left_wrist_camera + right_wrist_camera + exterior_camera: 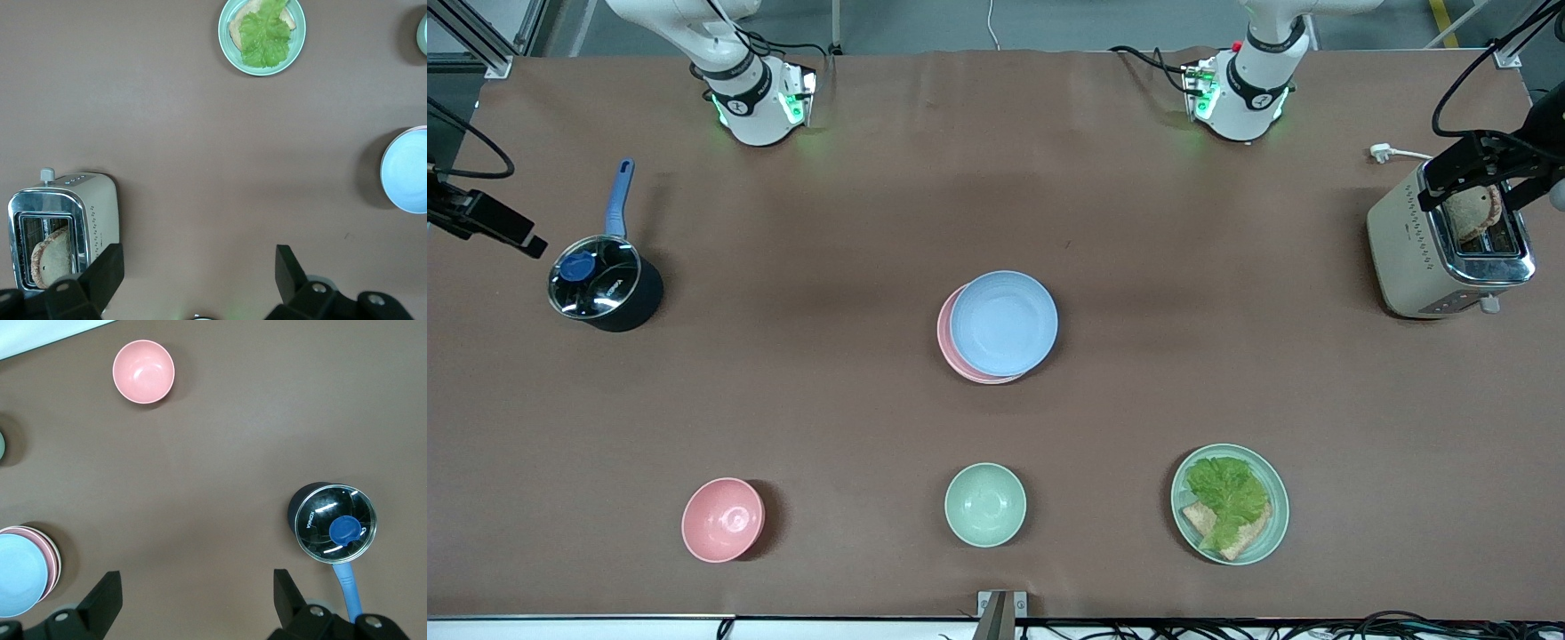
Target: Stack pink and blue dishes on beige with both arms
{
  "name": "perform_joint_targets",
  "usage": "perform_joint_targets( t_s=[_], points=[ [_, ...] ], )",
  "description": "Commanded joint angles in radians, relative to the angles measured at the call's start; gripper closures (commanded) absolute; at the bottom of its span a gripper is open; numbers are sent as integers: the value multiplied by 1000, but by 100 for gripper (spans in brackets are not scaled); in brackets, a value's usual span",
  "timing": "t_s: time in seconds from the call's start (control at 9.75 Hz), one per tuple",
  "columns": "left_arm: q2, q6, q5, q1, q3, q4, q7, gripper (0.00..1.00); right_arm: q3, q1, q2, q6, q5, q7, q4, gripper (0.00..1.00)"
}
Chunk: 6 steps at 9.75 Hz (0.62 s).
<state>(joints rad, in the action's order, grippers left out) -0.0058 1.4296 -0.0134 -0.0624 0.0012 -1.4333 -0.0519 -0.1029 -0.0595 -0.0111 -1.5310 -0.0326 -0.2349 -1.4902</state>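
Looking stacked already: blue plate (1004, 322) sits on the pink plate (945, 342), mid-table, farther from the camera than the green bowl (985, 504); beige isn't visible. Probably light, stiff, slick plates, so grab rims. Left gripper (193, 283) and right gripper (193, 600) both gape wide, empty.

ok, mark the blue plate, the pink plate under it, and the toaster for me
blue plate (1004, 322): front view, centre of its top face.
pink plate (944, 338): front view, rim sliver showing from under the blue plate, toward the right arm's end.
toaster (1405, 253): front view, cream side wall.
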Motion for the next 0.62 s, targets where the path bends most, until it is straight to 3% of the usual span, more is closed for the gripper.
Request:
perform_joint_targets(
  t_s=[0.0, 0.51],
  points=[
    [10, -20, 6, 16, -20, -12, 23, 0, 8, 7, -4, 18, 17, 105, 8, 0],
    [15, -14, 9, 18, -20, -12, 24, 0, 14, 1, -4, 20, 54, 115, 11, 0]
  ],
)
